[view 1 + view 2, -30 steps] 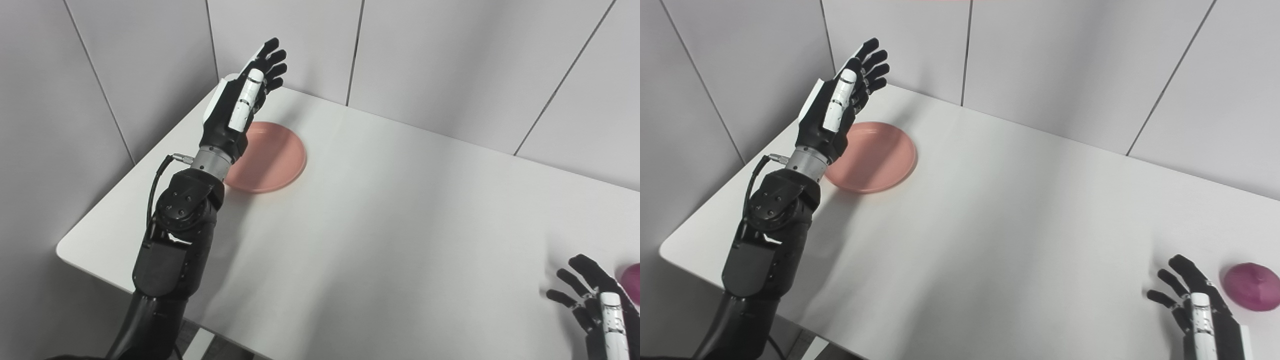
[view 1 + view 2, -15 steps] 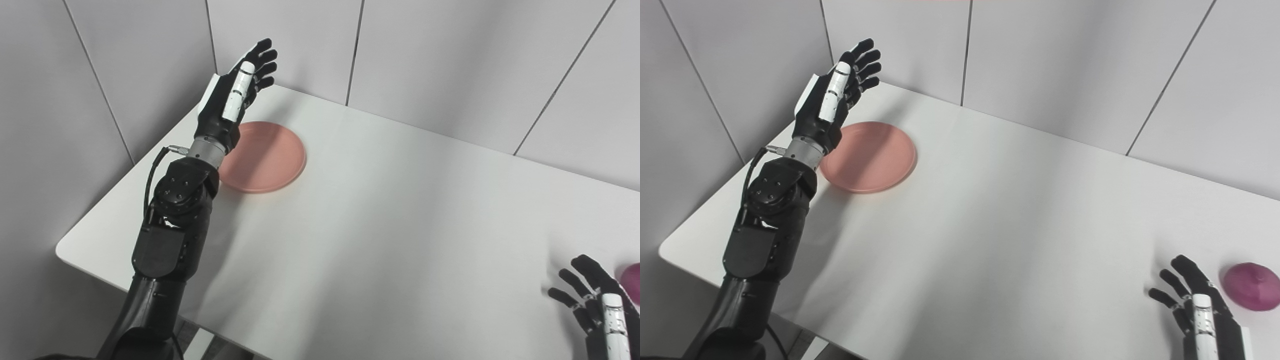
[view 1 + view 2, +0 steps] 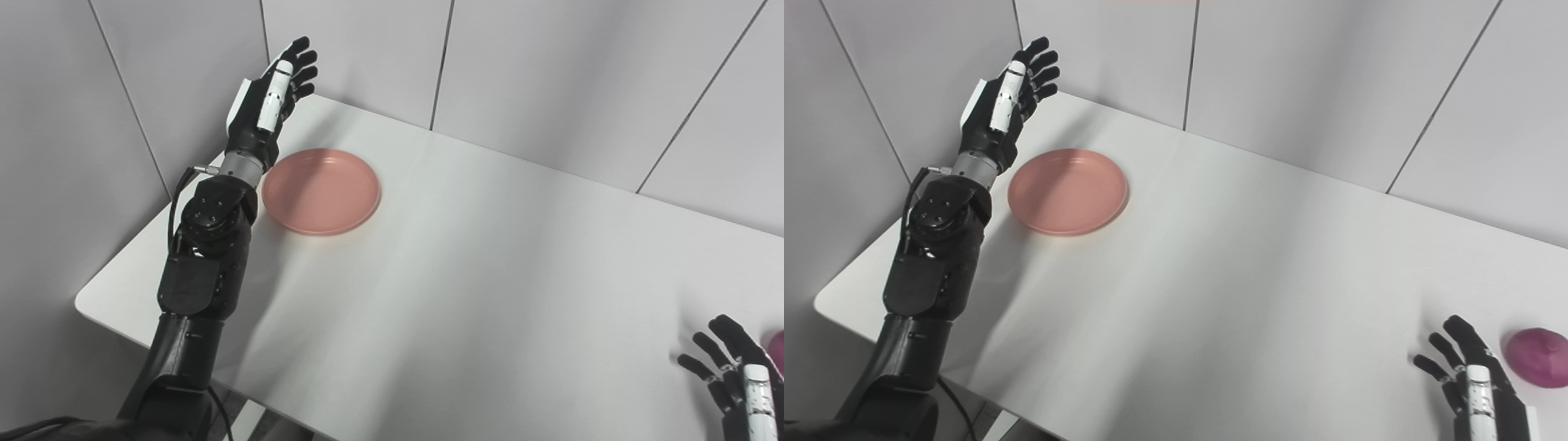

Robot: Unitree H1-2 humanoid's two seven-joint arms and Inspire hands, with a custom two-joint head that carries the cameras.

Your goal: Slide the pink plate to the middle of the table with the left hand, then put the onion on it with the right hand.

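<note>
- Pink plate [image 3: 1067,191]: lies flat near the far left corner of the white bench [image 3: 1225,275], well short of the middle. It looks shallow, rigid and light, with a smooth underside, so it should glide easily under a sideways push; the raised rim on its left side is the likely place to press.
- Onion [image 3: 1536,356]: a purple, rounded bulb sitting near the right edge of the bench, untouched. Probably firm and smooth-skinned, inclined to roll; best enclosed from above around its widest part.
- Left hand [image 3: 1007,107]: raised above the far left corner, just left of the plate and clear of it, released, fingers extended and apart, pointing away from the robot; forearm stretched along the left edge.
- Right hand [image 3: 1473,376]: low at the near right, just beside the onion without touching, released with fingers spread.
</note>
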